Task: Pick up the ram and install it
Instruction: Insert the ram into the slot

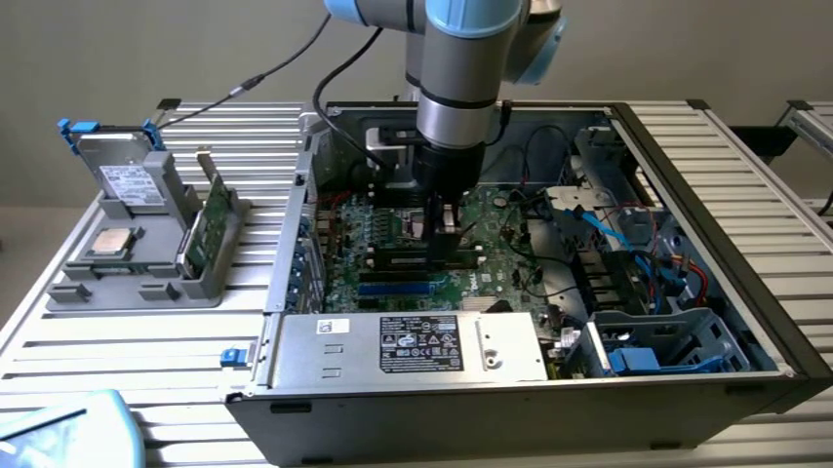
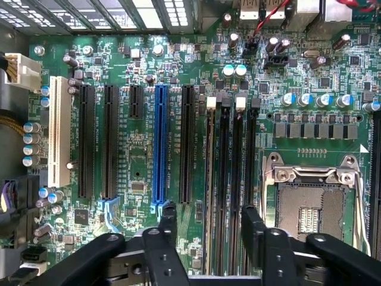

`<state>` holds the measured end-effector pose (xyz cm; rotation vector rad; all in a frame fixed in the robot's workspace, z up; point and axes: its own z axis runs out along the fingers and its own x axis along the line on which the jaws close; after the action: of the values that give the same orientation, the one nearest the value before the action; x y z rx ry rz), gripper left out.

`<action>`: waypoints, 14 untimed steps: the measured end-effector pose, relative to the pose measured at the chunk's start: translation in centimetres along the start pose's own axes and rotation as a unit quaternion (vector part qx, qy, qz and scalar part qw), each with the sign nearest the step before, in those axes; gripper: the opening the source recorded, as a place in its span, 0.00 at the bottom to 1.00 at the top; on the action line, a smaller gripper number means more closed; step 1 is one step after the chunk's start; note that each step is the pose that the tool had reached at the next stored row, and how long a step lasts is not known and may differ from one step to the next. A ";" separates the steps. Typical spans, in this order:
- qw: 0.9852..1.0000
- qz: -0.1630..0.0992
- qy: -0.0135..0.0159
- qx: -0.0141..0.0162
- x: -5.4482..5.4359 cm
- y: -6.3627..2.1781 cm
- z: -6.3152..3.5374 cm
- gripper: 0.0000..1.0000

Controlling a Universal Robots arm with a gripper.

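Tool [image 2: 209,213] wide open, empty, low over memory slots [image 2: 229,167]; sideways drift could clip white latches [image 2: 211,102], bend motherboard [image 2: 143,149] parts.

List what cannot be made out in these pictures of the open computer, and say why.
1. Whether the ram is seated: exterior view, the claw partly hides the memory slots; wrist view looks straight down on them.
2. Print on the power supply label: exterior view, too small.
3. Pale blue object: exterior view, cut off by the bottom edge.
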<state>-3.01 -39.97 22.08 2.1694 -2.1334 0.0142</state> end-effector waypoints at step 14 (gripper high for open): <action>1.000 0.000 0.000 0.000 0.2 0.19 -2.29 0.36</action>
<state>-3.06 -39.97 24.38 2.1692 -2.1332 0.0146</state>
